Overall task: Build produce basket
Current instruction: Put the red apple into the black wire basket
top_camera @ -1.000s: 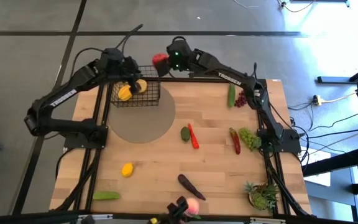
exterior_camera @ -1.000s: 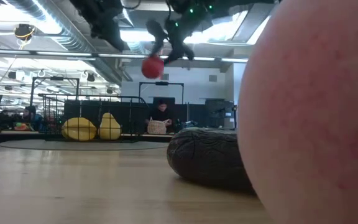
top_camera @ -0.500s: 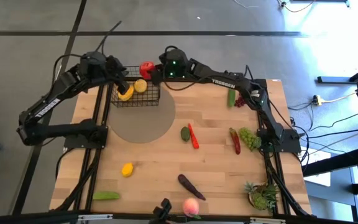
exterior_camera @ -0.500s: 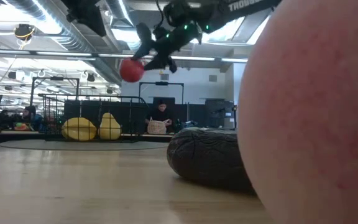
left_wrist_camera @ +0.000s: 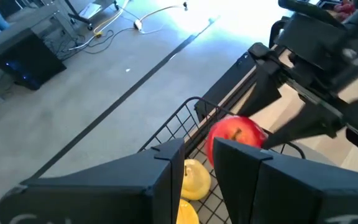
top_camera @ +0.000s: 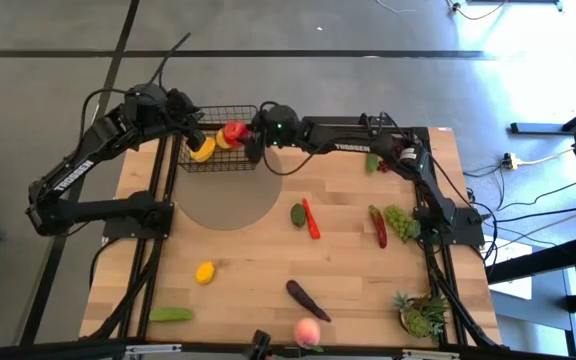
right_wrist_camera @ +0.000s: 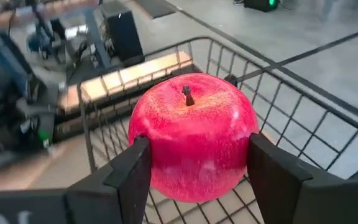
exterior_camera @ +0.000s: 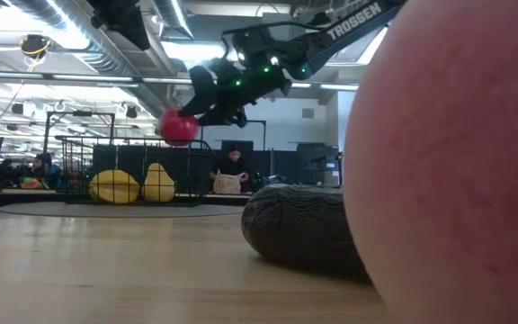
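Note:
The black wire basket (top_camera: 219,152) stands at the table's far left and holds two yellow fruits (top_camera: 202,149). It also shows in the low view (exterior_camera: 124,171). My right gripper (top_camera: 240,135) is shut on the red apple (top_camera: 233,131) just above the basket's right part. The apple also shows in the low view (exterior_camera: 178,126) and the right wrist view (right_wrist_camera: 192,134). My left gripper (top_camera: 190,127) hovers at the basket's far left corner, open and empty. Its fingers (left_wrist_camera: 166,168) frame the apple (left_wrist_camera: 236,134) and a pear (left_wrist_camera: 193,177). My right gripper pinches the apple's two opposite sides (right_wrist_camera: 157,165) between its two fingers (right_wrist_camera: 129,174). The fingers come from the table's right, slanting a little down. The apple is lifted clear, stem up, just above the basket's rim.
A grey round mat (top_camera: 230,192) lies beside the basket. Loose on the table: a cucumber (top_camera: 372,155), grapes (top_camera: 400,222), chilies (top_camera: 311,220), a lemon (top_camera: 205,272), an eggplant (top_camera: 306,298), a peach (top_camera: 308,332) and a potted plant (top_camera: 423,312) at the near right.
My right gripper has carried the apple toward the table's left and down, from beyond the far edge to just over the basket. My left gripper has drawn back from over the basket toward the far left and then stayed still.

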Controlling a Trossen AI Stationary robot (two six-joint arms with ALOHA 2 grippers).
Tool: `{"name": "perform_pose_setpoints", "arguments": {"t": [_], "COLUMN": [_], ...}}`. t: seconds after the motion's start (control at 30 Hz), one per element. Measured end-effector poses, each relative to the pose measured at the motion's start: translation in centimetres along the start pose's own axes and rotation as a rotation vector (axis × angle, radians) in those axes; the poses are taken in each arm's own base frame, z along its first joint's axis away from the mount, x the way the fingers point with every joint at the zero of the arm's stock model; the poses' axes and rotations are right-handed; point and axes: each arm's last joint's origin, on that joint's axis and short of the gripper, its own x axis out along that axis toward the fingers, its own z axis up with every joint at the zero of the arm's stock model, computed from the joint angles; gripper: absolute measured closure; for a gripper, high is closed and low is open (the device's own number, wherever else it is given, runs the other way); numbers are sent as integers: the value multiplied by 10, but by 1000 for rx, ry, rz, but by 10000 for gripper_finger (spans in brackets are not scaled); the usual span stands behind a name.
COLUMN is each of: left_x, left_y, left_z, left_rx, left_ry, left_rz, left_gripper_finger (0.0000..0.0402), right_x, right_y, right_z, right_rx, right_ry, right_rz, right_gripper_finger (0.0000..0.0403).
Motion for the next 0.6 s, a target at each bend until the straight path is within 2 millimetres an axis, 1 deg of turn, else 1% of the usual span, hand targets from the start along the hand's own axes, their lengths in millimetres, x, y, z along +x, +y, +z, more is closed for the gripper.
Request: {"name": "perform_pose_setpoints", "arguments": {"t": [0.1,0.2,0.4,0.6], "left_x": [0,0,0,0], "left_y": [0,0,0,0], "left_z": [0,0,0,0], "left_rx": [0,0,1,0], "left_ry": [0,0,0,0], "left_rz": [0,0,0,0], "left_gripper_finger": [327,327,327,327], "right_x": [0,0,0,0], "right_y": [5,7,9,10], "right_z": [-2,-4,-10,-12], "right_rx": [-73,-104,-105,-129], "right_ry": [8,26,88,104], "right_rz": [22,44,49,52], "right_gripper_finger": [185,185,183,164]}}
